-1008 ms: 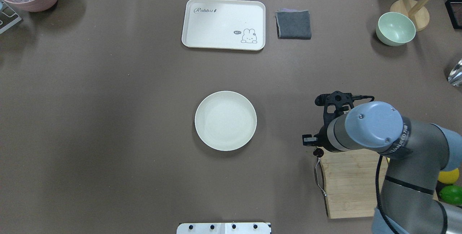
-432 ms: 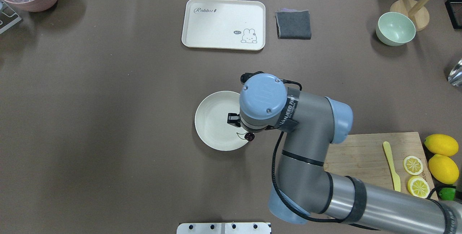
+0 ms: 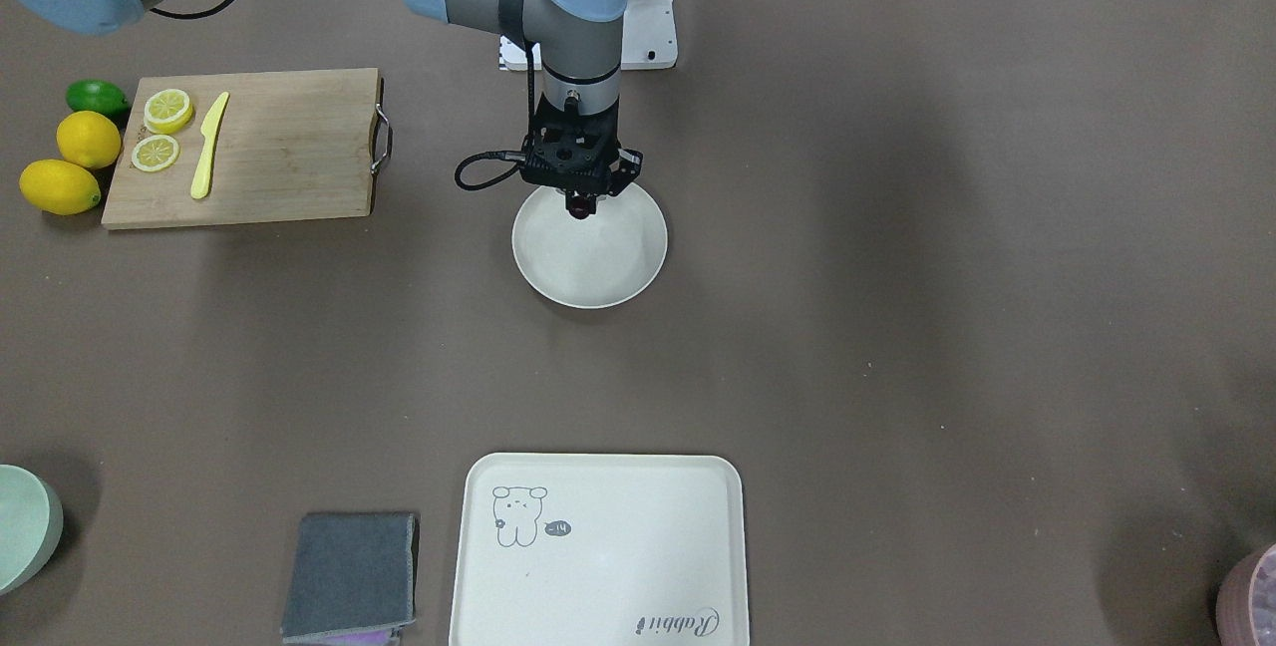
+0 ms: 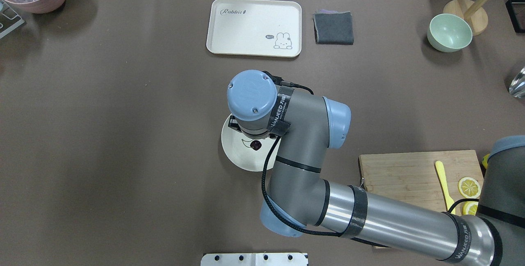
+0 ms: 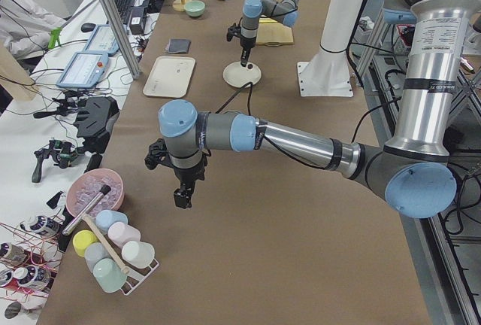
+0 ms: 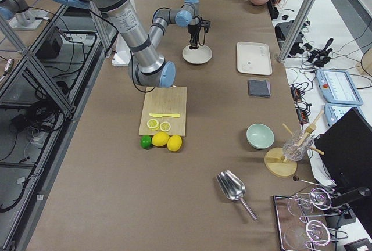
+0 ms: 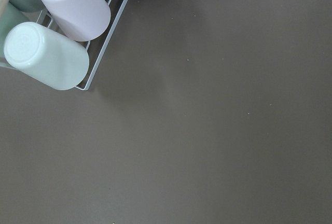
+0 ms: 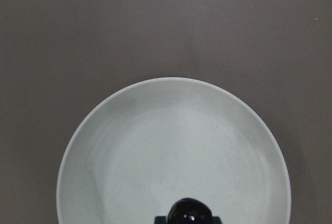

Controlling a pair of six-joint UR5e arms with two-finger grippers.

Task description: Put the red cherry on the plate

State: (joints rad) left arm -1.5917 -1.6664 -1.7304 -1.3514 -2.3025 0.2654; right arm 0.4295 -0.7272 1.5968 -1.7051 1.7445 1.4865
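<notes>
The round off-white plate (image 4: 234,151) lies mid-table, also seen in the front view (image 3: 598,262) and filling the right wrist view (image 8: 171,146). My right gripper (image 3: 579,201) hangs over the plate's robot-side half, shut on the red cherry (image 3: 578,209). The dark, glossy cherry (image 4: 256,145) peeks out below the wrist, and it sits at the bottom edge of the right wrist view (image 8: 189,212), above the plate's inside. My left gripper (image 5: 183,198) shows only in the left side view, far from the plate near the cup rack; I cannot tell whether it is open.
A wooden cutting board (image 3: 289,148) carries lemon slices (image 3: 167,110) and a yellow knife (image 3: 209,146); lemons (image 3: 88,139) and a lime (image 3: 97,96) lie beside it. Rabbit tray (image 4: 254,27), grey cloth (image 4: 333,28) and mint bowl (image 4: 449,33) line the far side. Cup rack (image 7: 57,37) sits under the left wrist.
My right arm has swung left from the cutting board's edge to over the plate, carrying the cherry along.
</notes>
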